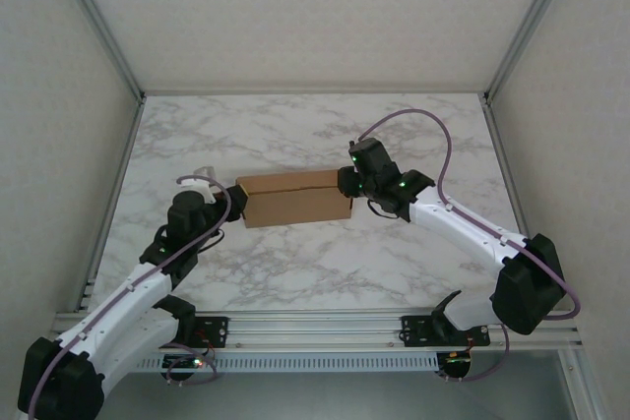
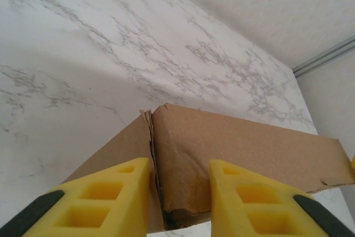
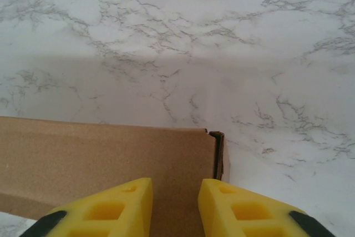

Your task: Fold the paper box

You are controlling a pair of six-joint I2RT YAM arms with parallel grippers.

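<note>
1. Box: a brown cardboard block, folded up into a long, low shape. It lies on the marble table near the middle, with its long side running left to right.
2. Left gripper: it stands at the box's left end, and its arm reaches in from the near left corner.
3. Left wrist view: the two yellow fingers straddle a corner edge of the box. A rough cardboard seam runs down between them. One panel falls away to the left of that seam, and a longer panel stretches to the right.
4. Left gripper state: the jaws stand partly apart with the corner in the gap. Whether the pads actually press on the cardboard cannot be told (the contact faces are hidden by the fingers themselves).
5. Right gripper: it stands at the box's right end, and its arm reaches in from the near right corner.
6. Right wrist view: the yellow fingers lie over the flat brown panel just short of its end edge. A dark slit shows along that edge. Beyond it is bare marble.
7. Right gripper state: released. The jaws are parted, and the unbroken panel shows through the gap, with no flap pinched between them.
8. The two grippers face each other along the box, one at each end.
</note>
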